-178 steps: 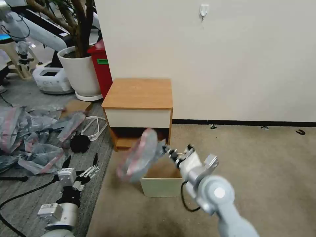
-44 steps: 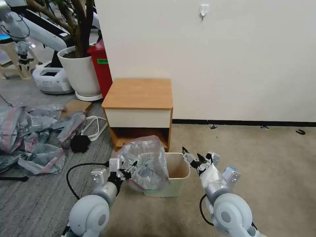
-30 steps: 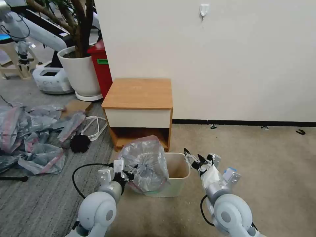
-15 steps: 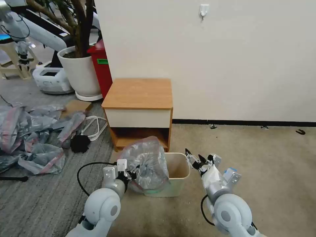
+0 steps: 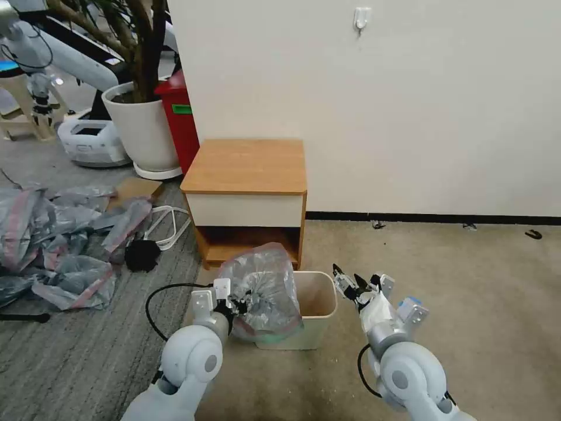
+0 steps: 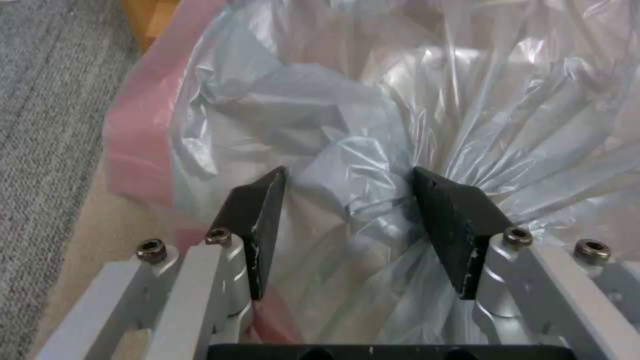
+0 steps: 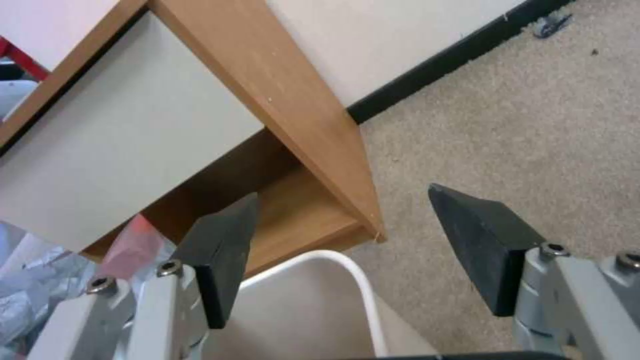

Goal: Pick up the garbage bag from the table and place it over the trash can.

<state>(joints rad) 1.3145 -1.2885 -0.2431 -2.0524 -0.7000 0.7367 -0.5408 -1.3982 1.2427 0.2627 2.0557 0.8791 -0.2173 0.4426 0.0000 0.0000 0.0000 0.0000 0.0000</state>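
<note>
1. Down on the beige carpet, the cream trash can (image 5: 318, 304) stands just in front of the wooden nightstand (image 5: 245, 166), whose top is bare.
2. Over the bin's left half hangs the garbage bag (image 5: 263, 289), a crinkled grey translucent sack with a pink-red band along its rim; it bulges above the rim and droops down the can's left outer wall, while the right half of the opening is uncovered.
3. At the bag's left side sits the left gripper (image 5: 239, 304). From the left wrist view its two black fingers (image 6: 257, 225) stand apart with bunched plastic of the bag (image 6: 373, 125) lying between them; whether the pads press on the film I cannot tell.
4. Just right of the can's rim hovers the right gripper (image 5: 350, 283), its jaws spread wide and holding nothing. In the right wrist view the fingers (image 7: 487, 250) frame the can's white rolled rim (image 7: 353, 280), the nightstand's side panel (image 7: 293, 110) and its open lower shelf.
5. Off to the left on the grey rug lies a heap of similar bags (image 5: 52, 245), well apart from the bin; a white plant pot (image 5: 143, 128) and a red bin (image 5: 181, 117) stand behind the nightstand's left corner.
</note>
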